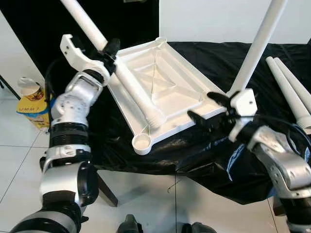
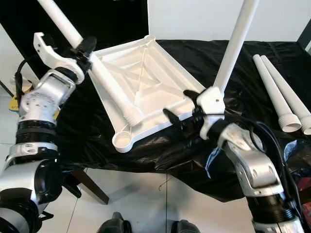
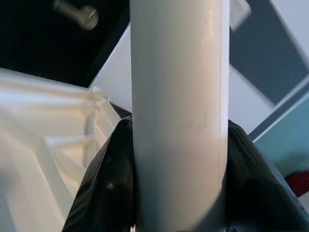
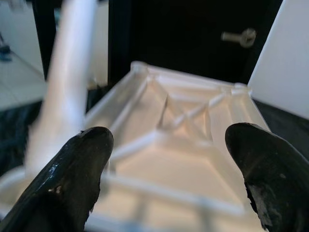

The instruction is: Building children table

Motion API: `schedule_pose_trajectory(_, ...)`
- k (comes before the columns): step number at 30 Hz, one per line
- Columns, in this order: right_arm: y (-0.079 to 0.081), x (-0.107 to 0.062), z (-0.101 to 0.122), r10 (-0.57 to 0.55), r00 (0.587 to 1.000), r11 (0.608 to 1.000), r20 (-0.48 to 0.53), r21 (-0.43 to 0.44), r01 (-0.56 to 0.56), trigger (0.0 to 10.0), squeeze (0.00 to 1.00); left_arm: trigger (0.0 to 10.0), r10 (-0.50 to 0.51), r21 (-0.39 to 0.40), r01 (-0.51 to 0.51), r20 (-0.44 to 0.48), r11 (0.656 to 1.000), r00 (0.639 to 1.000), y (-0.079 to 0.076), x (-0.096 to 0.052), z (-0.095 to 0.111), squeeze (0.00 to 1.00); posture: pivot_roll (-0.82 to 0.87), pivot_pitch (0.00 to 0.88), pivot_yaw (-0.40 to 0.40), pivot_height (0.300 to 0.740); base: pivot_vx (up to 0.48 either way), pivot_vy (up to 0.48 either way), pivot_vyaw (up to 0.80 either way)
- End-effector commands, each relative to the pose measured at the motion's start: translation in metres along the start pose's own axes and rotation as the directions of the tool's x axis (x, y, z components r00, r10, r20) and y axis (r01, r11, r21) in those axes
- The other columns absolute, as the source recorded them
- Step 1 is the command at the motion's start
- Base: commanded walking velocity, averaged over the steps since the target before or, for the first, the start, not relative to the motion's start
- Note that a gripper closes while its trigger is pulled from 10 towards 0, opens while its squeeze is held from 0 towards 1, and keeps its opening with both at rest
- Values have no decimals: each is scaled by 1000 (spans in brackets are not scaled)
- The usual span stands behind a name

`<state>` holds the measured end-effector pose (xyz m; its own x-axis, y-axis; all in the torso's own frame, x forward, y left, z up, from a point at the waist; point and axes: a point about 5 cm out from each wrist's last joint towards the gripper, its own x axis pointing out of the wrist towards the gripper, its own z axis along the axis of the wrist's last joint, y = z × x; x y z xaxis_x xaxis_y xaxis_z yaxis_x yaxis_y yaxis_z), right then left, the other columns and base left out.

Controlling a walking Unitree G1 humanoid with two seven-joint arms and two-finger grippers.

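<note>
A white plastic tabletop (image 1: 163,85) lies upside down, tilted, on a worktop draped in black sheeting (image 1: 233,165). The left end effector (image 1: 111,51) is clenched around a white table leg (image 1: 131,90) whose lower end rests near an empty corner socket (image 1: 142,142). The right end effector (image 1: 206,108), fingers spread and released, hovers at the tabletop's near edge beside an upright leg (image 1: 257,46). Two spare legs (image 1: 291,90) lie at the right.
</note>
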<state>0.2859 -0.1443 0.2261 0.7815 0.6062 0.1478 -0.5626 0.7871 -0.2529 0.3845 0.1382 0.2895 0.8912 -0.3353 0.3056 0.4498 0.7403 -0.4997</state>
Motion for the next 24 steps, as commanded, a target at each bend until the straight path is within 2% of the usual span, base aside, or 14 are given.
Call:
schedule_pose_trajectory(1,0,3,-2,-17,1000,1000,-20,19,18,10000,0,10000,-242,93,241,-9,966,970,-24,1,-3,0,1,55,23,740,0,0,0)
schedule_pose_trajectory(3,7,16,1,-7,1000,998,-11,64,7,10000,0,10000,-289,247,291,-47,924,956,-48,5,-15,0,7,50,17,740,0,0,0)
schedule_pose_trajectory(4,7,16,1,-7,1000,998,-11,64,7,10000,0,10000,-289,247,291,-47,924,956,-48,5,-15,0,7,50,17,740,0,0,0)
schedule_pose_trajectory(8,18,29,1,28,999,993,-19,115,-25,10000,0,10000,-354,365,353,-67,862,933,-77,9,-27,0,12,41,12,740,0,0,0)
schedule_pose_trajectory(10,18,29,1,28,999,993,-19,115,-25,10000,0,10000,-354,365,353,-67,862,933,-77,9,-27,0,12,41,12,740,0,0,0)
schedule_pose_trajectory(13,21,34,-1,32,999,990,-39,138,-26,10000,0,10000,-381,411,372,-64,832,922,-90,11,-30,0,13,35,12,740,0,0,0)
schedule_pose_trajectory(15,21,34,-1,32,999,990,-39,138,-26,10000,0,10000,-381,411,372,-64,832,922,-90,11,-30,0,13,35,12,740,0,0,0)
schedule_pose_trajectory(20,26,42,-5,16,998,982,-62,190,-4,10000,0,10000,-416,447,389,-40,805,908,-108,13,-31,0,13,29,14,740,0,0,0)
schedule_pose_trajectory(22,26,42,-5,16,998,982,-62,190,-4,10000,0,10000,-416,447,389,-40,805,908,-108,13,-31,0,13,29,14,740,0,0,0)
schedule_pose_trajectory(23,27,44,-7,11,997,978,-70,209,4,10000,0,10000,-432,458,397,-31,796,902,-114,13,-31,0,12,27,15,740,0,0,0)
schedule_pose_trajectory(24,27,44,-7,11,997,978,-70,209,4,10000,0,10000,-432,458,397,-31,796,902,-114,13,-31,0,12,27,15,740,0,0,0)
